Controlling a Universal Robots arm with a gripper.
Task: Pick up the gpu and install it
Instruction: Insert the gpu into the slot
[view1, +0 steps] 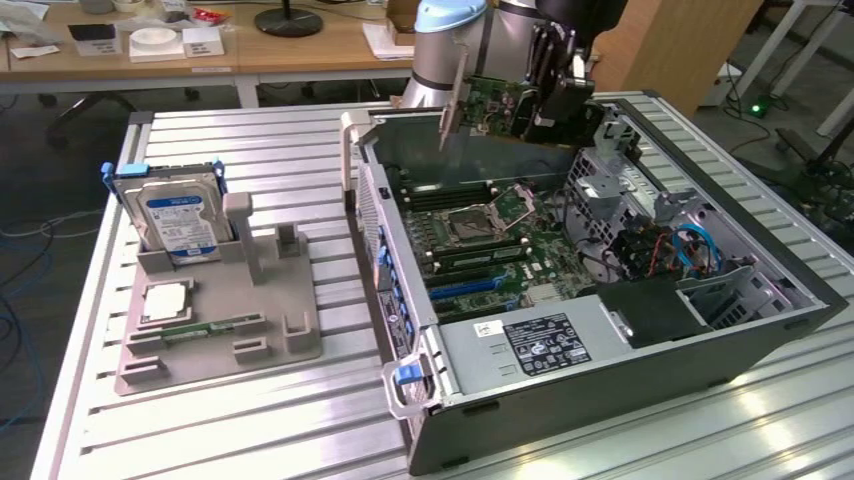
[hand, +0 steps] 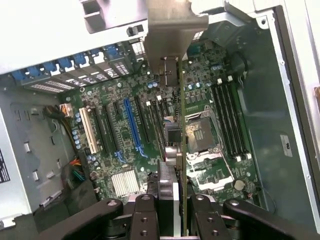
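Holding the gpu (view1: 491, 100) edge-on, my gripper (hand: 181, 210) is clamped on the card from both sides. It hangs in the air above the far end of the open computer case (view1: 747, 330), clear of the motherboard (view1: 487, 240) below, and its silver bracket (view1: 454, 95) points toward the exterior view's left. In the wrist view the card runs as a thin line over the board, between the long blue slot (hand: 132, 125) and the processor socket (hand: 200, 135). The case lies on its side on a ribbed metal surface (view1: 240, 430). On the same surface, toward the exterior view's left and apart from the case, sits a grey holder (view1: 287, 345). It carries an upright hard drive (view1: 174, 215) with a blue-white label, a square chip (view1: 163, 300) lying flat and a narrow green memory stick (view1: 200, 328). Behind the surface stands a wooden desk (view1: 267, 55) with papers and a black round lamp base (view1: 288, 20). A wooden panel (view1: 667, 50) rises beside my arm, and cables trail on the floor (view1: 27, 230).
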